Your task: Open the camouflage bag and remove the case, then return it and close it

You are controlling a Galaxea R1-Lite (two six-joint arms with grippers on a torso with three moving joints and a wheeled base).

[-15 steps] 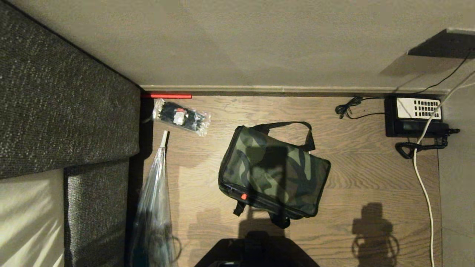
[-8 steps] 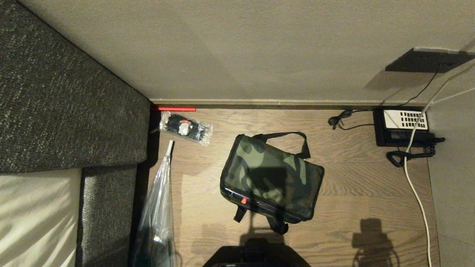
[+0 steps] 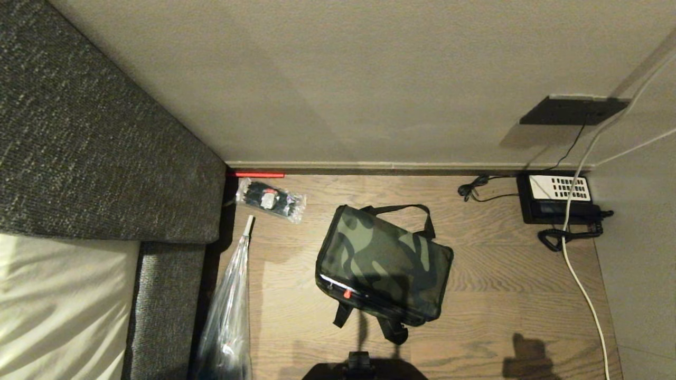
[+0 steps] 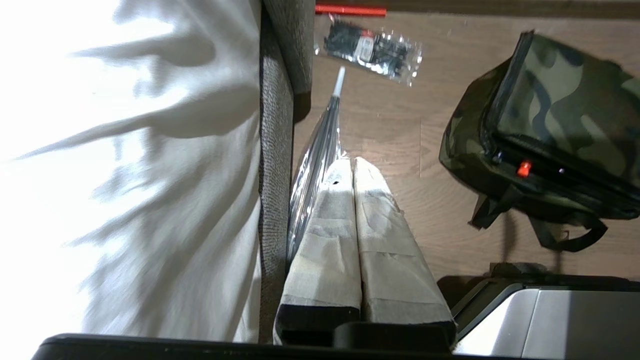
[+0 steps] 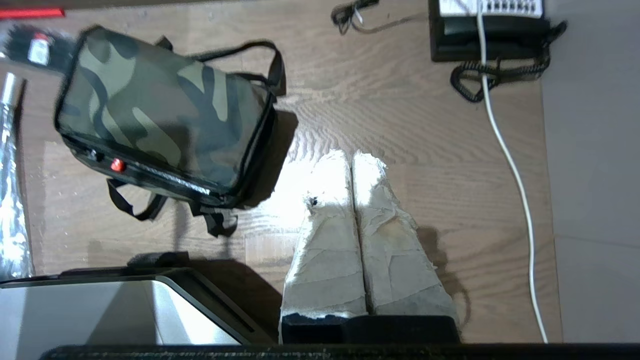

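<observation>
Dim and warm-toned in the head view, with a hard shadow across the camouflage bag [image 3: 384,264] and another dark patch thrown on the wooden floor [image 3: 491,274] near the lower right. Badly overexposed in the left wrist view, where the white sheet [image 4: 125,165] burns out to flat glare, with a glare patch on the floor and the taped fingers [image 4: 370,185] in both wrist views. Slightly soft on the bag's edges in the wrist views, grainy on the wall [image 3: 343,79].
</observation>
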